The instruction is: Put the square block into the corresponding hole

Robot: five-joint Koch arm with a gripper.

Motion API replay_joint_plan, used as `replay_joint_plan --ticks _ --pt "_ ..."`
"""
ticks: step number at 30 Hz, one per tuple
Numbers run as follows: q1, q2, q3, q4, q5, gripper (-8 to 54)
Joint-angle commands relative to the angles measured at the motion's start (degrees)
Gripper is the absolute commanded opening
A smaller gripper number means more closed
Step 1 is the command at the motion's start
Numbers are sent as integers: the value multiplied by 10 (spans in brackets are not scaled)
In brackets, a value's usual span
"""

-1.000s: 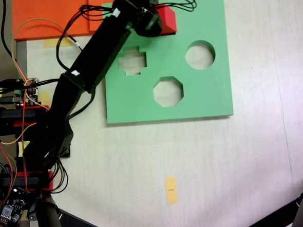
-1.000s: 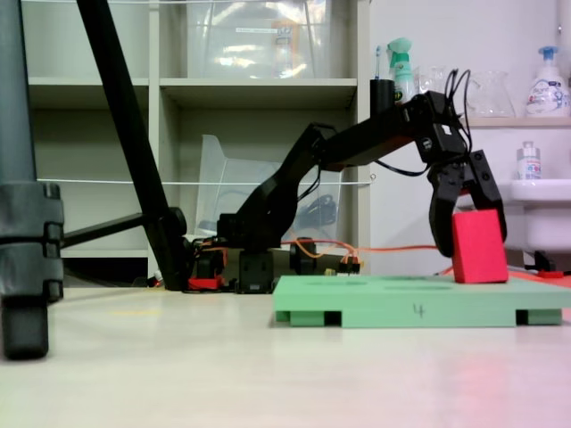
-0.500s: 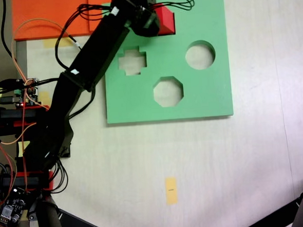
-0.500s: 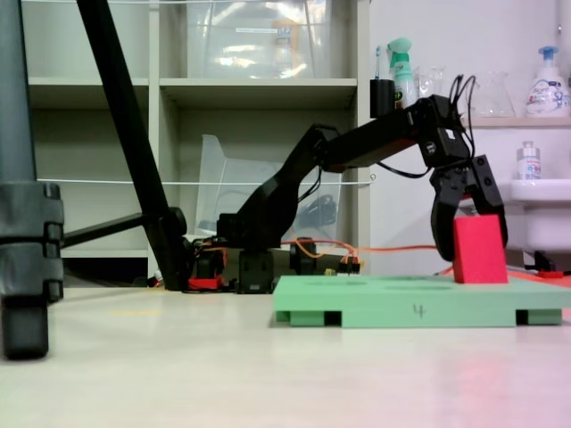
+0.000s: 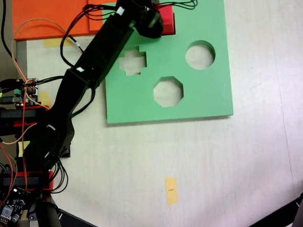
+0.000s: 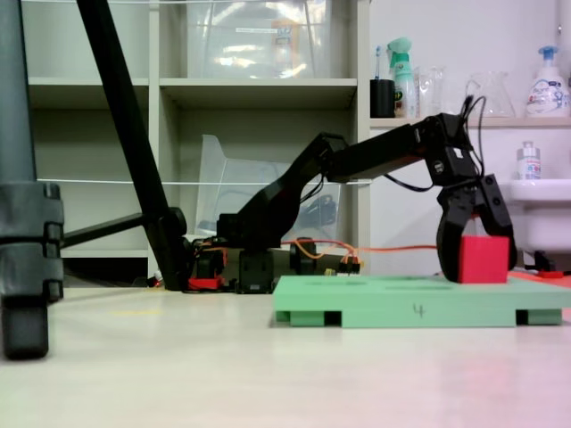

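Note:
The square block [image 5: 167, 22] is a red foam cube at the middle of the green board's far edge, mostly covered from above by the black arm. From the side the square block [image 6: 485, 259] sits level and low, its base at or just below the green board's [image 6: 393, 303] top surface. My gripper [image 6: 477, 272] straddles it with a finger down each side, opening. From above my gripper [image 5: 162, 20] hides the square hole, which lies beneath the cube.
The board also has a cross cutout [image 5: 132, 61], a round cutout [image 5: 200, 54] and an octagonal cutout [image 5: 168, 91]. Orange foam slabs [image 5: 53, 16] lie behind the board's corner. Wires and electronics [image 5: 16, 96] crowd the arm's base. A tripod leg [image 6: 116, 134] stands in front.
The gripper has lowered with the red cube. The cube was tilted and standing tall on the board; it now sits level and lower at the same place.

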State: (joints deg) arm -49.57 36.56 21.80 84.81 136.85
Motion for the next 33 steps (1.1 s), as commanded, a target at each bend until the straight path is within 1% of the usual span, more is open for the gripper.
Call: replay_joint_plan --ticks 1,2,5,6,8,9,11,13,17,21,23,24,25,27,29,30,31,32,33 --pt "-4 11 -14 -10 9 430" --pt "-4 11 -15 -8 9 445" --pt "-2 17 -15 -6 9 461" --pt "-3 18 -15 -6 9 477" --pt "-2 33 -14 -4 9 483" --pt "-3 40 -14 -2 8 519" --pt "-7 61 -14 8 4 522" --pt "-13 99 -14 33 -9 522" --pt "-11 208 -13 105 -91 520" --pt "22 334 5 201 -273 518" --pt "66 423 76 205 -437 513" --pt "88 455 95 202 -496 511" --pt "107 476 98 202 -571 512" --pt "150 519 99 200 -757 512" --pt "185 555 110 196 -885 507" --pt "201 576 131 190 -932 484" --pt "217 599 163 180 -964 479" --pt "234 639 229 153 -987 479" --pt "250 674 289 122 -988 480"
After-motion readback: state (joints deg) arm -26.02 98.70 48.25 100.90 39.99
